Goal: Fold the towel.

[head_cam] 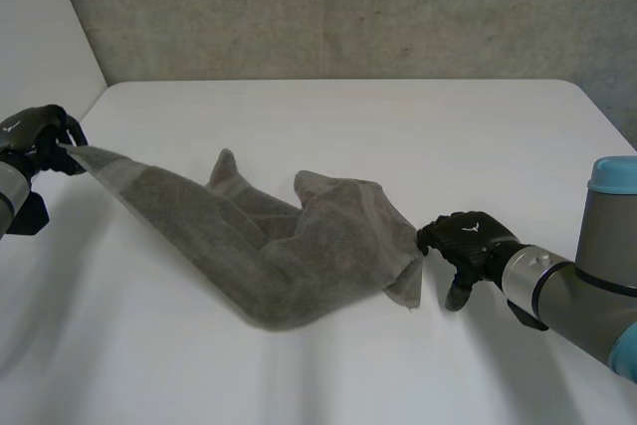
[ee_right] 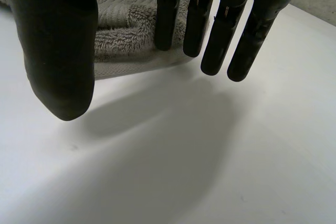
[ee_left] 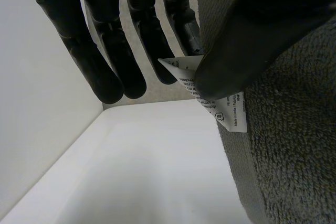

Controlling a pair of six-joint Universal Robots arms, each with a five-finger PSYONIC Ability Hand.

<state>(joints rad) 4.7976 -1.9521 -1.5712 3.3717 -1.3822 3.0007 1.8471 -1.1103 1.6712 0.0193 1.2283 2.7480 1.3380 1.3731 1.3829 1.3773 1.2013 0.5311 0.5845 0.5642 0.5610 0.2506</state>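
Pinching a corner of the soft, limp towel (head_cam: 289,246), left hand (head_cam: 40,136); right hand (head_cam: 468,238) straight-fingered, empty, beside the opposite end, likely next hold.

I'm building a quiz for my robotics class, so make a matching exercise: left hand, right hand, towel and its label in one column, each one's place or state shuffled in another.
1 left hand
2 right hand
3 towel
4 label

A white, printed, at the towel's edge
B grey, rumpled, between both hands
C pinching the towel's left end
D at the towel's right end

Pairs: 1-C, 2-D, 3-B, 4-A
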